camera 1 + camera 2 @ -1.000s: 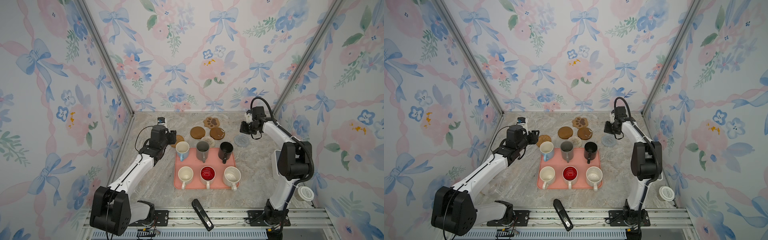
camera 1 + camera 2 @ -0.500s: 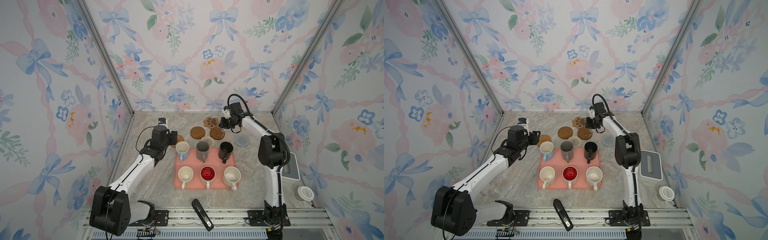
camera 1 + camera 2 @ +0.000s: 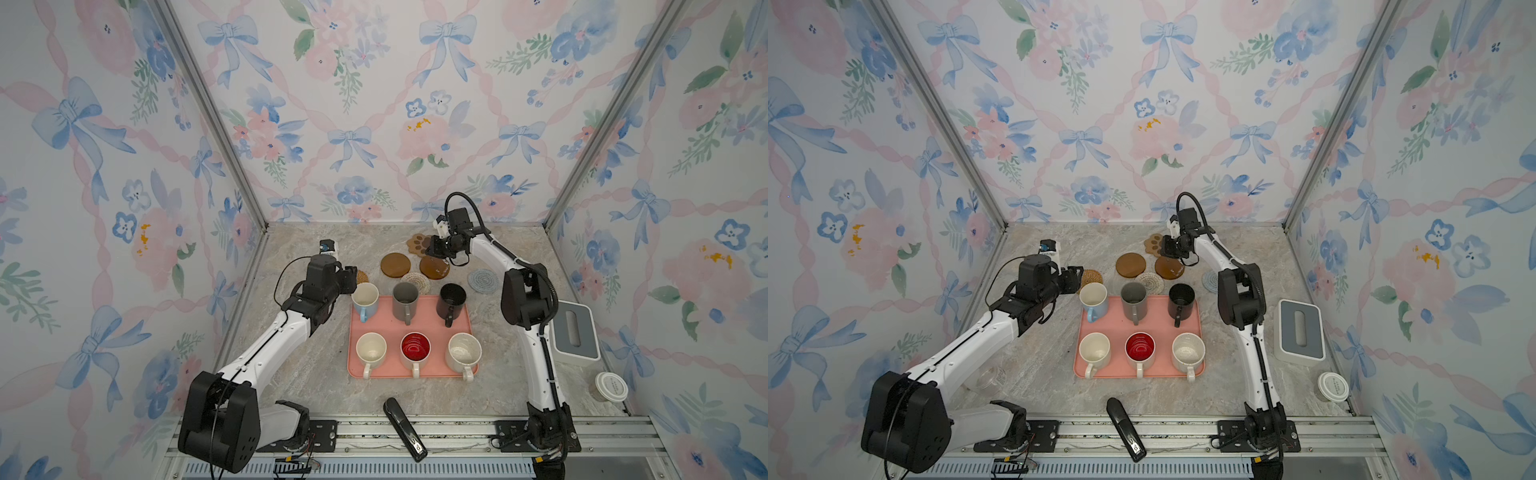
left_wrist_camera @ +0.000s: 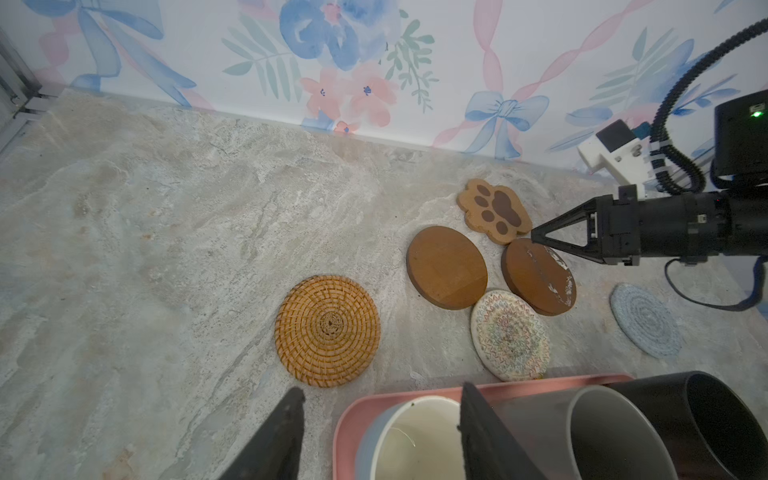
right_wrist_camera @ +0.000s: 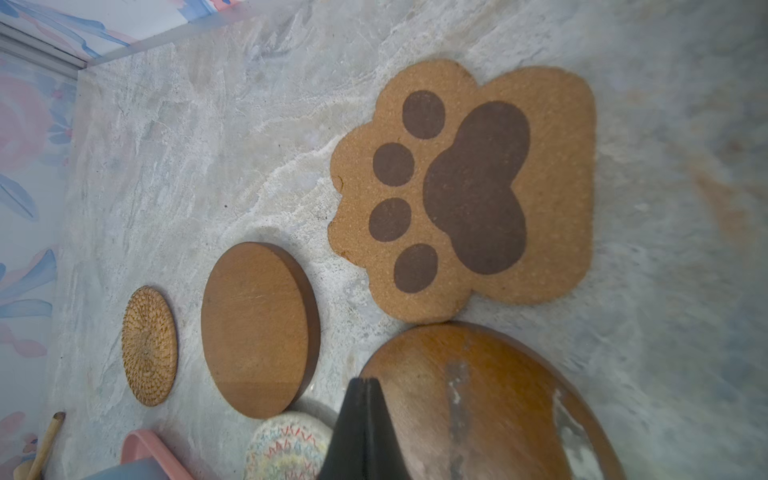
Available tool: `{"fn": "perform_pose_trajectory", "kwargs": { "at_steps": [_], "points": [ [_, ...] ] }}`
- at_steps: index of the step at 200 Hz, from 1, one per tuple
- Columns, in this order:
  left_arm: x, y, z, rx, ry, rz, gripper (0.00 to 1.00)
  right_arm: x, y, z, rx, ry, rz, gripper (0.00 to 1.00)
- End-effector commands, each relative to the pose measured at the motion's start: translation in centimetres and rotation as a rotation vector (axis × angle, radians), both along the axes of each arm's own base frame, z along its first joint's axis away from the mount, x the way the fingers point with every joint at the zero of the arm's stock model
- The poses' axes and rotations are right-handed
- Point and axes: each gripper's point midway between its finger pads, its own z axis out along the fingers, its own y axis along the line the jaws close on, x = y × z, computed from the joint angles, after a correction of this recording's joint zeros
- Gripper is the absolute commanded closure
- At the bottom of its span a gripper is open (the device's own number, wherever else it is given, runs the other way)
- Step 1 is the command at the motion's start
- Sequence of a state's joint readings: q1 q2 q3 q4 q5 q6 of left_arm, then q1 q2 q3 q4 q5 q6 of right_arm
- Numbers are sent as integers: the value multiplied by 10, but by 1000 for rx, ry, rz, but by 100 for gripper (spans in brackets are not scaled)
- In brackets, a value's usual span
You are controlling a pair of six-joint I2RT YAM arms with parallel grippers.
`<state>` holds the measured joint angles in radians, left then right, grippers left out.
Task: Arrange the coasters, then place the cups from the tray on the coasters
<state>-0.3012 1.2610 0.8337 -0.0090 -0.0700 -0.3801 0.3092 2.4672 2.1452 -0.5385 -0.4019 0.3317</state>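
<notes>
Right now my left tool stands released, jaws apart and gripping nothing, at the tray's far left corner, just by the blue cup. My right tool is clenched on nothing, its tip at the rim of the scuffed brown coaster beyond the tray's far edge. All six cups sit on the tray. The six coasters lie on the tabletop beyond that far edge.

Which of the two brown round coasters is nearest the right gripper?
The scratched, white-marked brown round coaster, next to the paw-print coaster; the shut right gripper is at its edge. The plain brown round lies farther.
</notes>
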Motion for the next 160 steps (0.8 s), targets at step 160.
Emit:
{"fn": "perform_pose_trajectory", "kwargs": {
  "at_steps": [160],
  "points": [
    [-10, -7, -6, -37, 7, -16, 44, 4, 14, -42, -45, 75, -10, 93]
  ]
}}
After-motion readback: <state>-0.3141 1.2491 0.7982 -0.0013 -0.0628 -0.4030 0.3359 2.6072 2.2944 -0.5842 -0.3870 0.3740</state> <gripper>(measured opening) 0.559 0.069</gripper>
